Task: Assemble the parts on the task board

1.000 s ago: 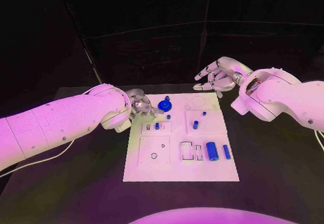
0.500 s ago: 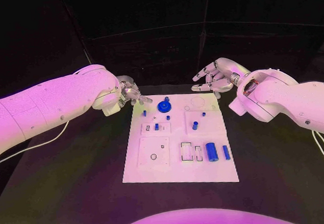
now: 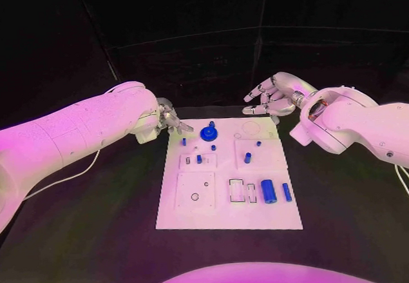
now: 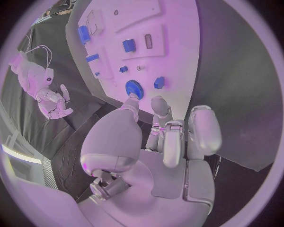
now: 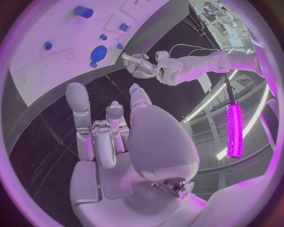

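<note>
The white task board (image 3: pixel 228 217) lies in the middle of the black table. A blue gear (image 3: pixel 208 133) sits near its far edge, with small blue pegs (image 3: pixel 198 158) around it and two blue cylinders (image 3: pixel 268 191) at the near right. My left hand (image 3: pixel 169 121) hovers over the board's far left corner, fingers extended and holding nothing. In the left wrist view its fingertips (image 4: pixel 131 98) are close to the gear (image 4: pixel 134 88). My right hand (image 3: pixel 269 99) hangs beyond the far right corner, fingers spread, empty. The right wrist view shows the gear (image 5: pixel 99 52) and my left hand (image 5: pixel 139 64).
Several empty sockets and rectangular recesses (image 3: pixel 236 190) mark the board. A white cable (image 3: pixel 63 179) trails from the left arm over the table. Black table surface (image 3: pixel 90 239) lies open on both sides of the board.
My left hand has moved down and toward the far left of the board, still near the blue gear. The gear stays on the board. The right hand has hardly moved.
</note>
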Motion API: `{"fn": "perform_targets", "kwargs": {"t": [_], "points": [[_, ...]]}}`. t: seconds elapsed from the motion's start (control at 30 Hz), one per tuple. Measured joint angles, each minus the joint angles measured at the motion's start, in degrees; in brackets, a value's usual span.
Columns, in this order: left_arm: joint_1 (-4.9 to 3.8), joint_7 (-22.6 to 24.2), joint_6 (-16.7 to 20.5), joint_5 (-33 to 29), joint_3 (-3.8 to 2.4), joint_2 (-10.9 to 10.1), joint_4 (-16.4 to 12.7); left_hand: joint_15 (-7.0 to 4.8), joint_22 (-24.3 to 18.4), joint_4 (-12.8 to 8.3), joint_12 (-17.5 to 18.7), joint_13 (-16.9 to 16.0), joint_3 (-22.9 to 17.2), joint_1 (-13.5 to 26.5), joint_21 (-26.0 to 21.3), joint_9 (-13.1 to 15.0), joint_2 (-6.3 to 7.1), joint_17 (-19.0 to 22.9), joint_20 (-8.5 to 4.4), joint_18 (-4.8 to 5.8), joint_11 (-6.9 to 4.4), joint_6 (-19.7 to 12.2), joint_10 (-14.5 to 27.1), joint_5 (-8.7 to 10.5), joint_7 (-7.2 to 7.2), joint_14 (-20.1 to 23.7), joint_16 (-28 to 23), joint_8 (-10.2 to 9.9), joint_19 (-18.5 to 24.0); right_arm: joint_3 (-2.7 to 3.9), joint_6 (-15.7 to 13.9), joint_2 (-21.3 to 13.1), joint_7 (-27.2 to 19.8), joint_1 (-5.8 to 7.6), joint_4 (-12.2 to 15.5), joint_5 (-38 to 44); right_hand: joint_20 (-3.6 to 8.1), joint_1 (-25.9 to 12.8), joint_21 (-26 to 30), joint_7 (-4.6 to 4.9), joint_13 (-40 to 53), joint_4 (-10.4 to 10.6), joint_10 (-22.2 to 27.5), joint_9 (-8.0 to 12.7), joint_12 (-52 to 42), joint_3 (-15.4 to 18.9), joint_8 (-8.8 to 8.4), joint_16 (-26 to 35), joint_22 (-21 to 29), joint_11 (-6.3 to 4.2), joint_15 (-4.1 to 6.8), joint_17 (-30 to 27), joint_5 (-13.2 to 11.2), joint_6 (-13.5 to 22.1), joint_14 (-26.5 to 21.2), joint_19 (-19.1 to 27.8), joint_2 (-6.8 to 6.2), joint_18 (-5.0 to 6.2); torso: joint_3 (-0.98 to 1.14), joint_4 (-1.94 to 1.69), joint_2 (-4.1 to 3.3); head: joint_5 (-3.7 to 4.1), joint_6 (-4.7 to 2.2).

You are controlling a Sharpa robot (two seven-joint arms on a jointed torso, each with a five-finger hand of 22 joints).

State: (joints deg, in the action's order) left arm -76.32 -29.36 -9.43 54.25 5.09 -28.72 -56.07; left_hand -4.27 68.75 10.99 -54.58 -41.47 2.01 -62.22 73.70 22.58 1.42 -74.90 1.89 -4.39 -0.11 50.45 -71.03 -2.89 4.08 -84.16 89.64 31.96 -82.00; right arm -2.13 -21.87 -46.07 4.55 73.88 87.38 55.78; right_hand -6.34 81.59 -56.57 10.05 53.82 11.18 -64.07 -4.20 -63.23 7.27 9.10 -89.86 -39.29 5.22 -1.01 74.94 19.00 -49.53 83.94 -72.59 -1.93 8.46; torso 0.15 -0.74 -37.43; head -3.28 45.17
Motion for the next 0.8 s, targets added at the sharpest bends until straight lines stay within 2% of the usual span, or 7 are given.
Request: {"fn": "perform_targets", "kwargs": {"t": [0.4,0.8], "points": [[0.56,0.0,-1.9,1.3,0.09,2.5,3.5,0.00,0.5,0.5,0.0,-0.1,1.5,0.0,0.0,-0.3,0.00,0.0,0.00,0.00,0.00,0.4,0.0,0.00,0.02,0.0,0.0,-0.2,0.0,0.00,0.0,0.3,0.0,0.00,-0.1,0.0,0.00,0.2,0.0,0.00,0.0,0.0,0.0,0.0,0.0,0.0,0.00,0.0,0.0,0.00,0.00,0.0,0.0,0.0,0.0,0.0,0.22,0.00,0.00,0.00,0.02,-0.11,0.14],[0.93,0.0,-3.7,2.1,0.10,3.5,5.9,-0.01,0.7,0.1,-0.2,-0.3,2.2,-1.3,0.0,-0.4,-0.29,0.0,0.00,0.00,-0.20,1.3,0.2,0.00,0.01,0.0,0.0,-0.2,0.0,0.00,0.0,0.5,0.0,0.00,-0.2,0.0,0.00,0.2,0.0,0.00,0.0,0.0,0.0,0.0,0.0,0.0,0.00,0.0,0.0,0.00,0.00,0.0,0.0,0.0,0.0,0.0,0.22,0.00,0.01,0.00,0.05,-0.22,0.25]]}}
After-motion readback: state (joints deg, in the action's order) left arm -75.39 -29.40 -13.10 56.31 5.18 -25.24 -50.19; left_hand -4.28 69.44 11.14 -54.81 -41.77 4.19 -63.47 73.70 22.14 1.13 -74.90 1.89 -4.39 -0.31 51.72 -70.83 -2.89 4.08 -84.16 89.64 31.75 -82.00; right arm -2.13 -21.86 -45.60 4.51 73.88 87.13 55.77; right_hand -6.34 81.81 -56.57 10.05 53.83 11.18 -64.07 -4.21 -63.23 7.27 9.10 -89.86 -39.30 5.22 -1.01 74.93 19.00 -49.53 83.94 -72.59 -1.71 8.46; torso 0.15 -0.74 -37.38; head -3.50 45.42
